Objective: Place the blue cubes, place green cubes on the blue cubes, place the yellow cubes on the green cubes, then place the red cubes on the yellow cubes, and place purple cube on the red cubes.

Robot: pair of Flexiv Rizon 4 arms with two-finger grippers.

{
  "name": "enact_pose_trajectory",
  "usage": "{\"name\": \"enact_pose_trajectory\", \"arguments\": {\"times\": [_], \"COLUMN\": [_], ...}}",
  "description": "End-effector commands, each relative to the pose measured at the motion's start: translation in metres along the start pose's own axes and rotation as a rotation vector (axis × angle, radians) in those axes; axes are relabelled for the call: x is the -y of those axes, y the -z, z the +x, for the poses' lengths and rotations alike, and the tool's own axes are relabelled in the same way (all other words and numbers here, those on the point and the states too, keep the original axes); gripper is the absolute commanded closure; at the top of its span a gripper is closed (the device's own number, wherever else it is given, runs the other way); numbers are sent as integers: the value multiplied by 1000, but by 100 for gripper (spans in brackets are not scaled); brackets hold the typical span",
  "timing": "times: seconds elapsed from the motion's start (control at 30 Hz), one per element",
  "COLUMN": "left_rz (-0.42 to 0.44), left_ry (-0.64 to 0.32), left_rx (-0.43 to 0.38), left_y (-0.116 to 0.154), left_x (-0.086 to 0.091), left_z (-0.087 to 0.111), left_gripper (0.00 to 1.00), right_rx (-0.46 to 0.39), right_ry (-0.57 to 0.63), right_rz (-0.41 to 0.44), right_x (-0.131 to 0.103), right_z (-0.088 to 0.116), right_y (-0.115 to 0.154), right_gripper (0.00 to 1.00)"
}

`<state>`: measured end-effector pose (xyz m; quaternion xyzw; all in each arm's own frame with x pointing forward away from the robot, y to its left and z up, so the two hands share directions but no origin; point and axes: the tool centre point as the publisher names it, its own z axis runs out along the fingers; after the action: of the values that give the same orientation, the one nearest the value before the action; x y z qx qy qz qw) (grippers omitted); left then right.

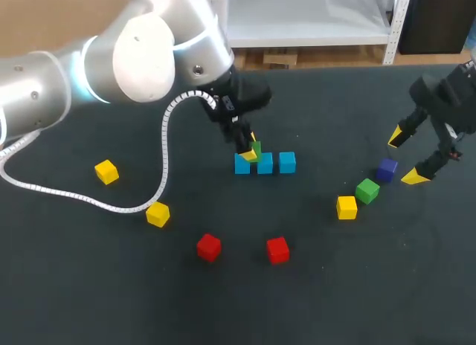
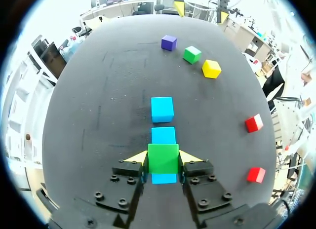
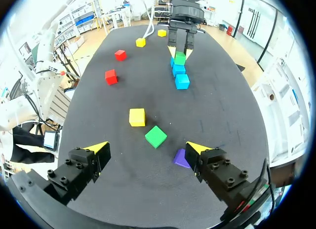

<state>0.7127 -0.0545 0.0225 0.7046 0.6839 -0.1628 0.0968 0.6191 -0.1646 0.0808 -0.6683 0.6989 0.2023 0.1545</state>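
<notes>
Near the surface's middle, your left hand (image 2: pixel 163 157) is clamped on a green cube (image 2: pixel 163 159) over the row of blue cubes (image 2: pixel 163 135) (three). By the right edge, your right hand (image 3: pixel 147 147) hangs spread above the purple cube (image 3: pixel 181 158).

L end effector (image 2: pixel 164 158) grips green cube (image 2: pixel 163 155); R end effector (image 3: pixel 148 149) open.

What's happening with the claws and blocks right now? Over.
Left gripper shut on green cube, over the end of the blue cubes row. Right gripper open, empty, beside purple cube. Nothing seen blocking either.
</notes>
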Motion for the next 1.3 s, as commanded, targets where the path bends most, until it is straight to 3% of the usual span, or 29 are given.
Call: {"name": "enact_pose_trajectory", "arguments": {"times": [0.03,0.67,1.3], "left_rz": [10,11,12], "left_ry": [-3,0,-6], "left_rx": [0,4,14], "left_y": [-1,-1,1], "left_x": [-5,-6,-1], "left_z": [0,2,-2], "left_gripper": [72,47,51], "right_rx": [2,2,2], "right_ry": [1,1,1], "right_rz": [0,0,0], "right_x": [0,0,0], "right_z": [0,0,0], "right_y": [0,0,0], "right_gripper": [0,0,0]}}
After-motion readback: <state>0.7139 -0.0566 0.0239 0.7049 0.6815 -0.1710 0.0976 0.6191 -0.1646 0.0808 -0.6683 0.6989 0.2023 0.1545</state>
